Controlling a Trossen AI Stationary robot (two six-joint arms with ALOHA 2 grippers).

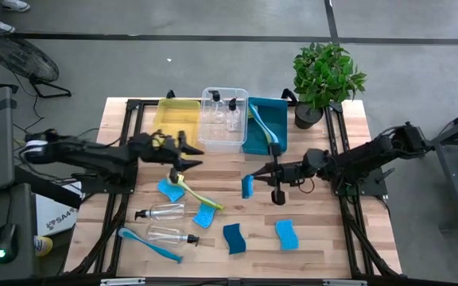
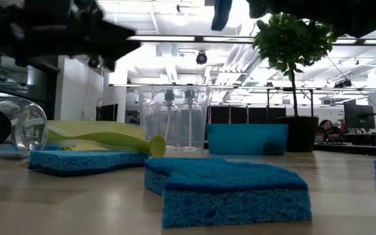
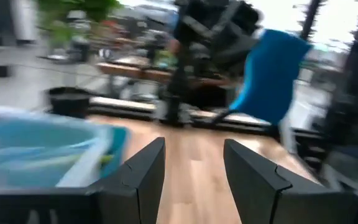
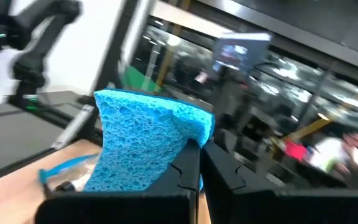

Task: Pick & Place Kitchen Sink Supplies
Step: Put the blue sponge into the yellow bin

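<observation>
from above, the right gripper (image 1: 250, 179) pinches a blue sponge (image 1: 247, 187) over bare wood just in front of the teal bin (image 1: 263, 144), while the left gripper (image 1: 188, 156) hovers spread, apparently empty, near the yellow bin (image 1: 168, 114); the right wrist view shows the sponge (image 4: 148, 140) clamped at its edge.

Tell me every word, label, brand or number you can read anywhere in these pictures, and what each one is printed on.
No text reads fully.
White cardboard box beside the table's left edge: dark printing, too small to read.
Clear plastic bottles with black pump tops: no label visible.
Blue rectangular sponge in the right tool: no printing.
Lit screen in the room behind: blurred, unreadable.
</observation>
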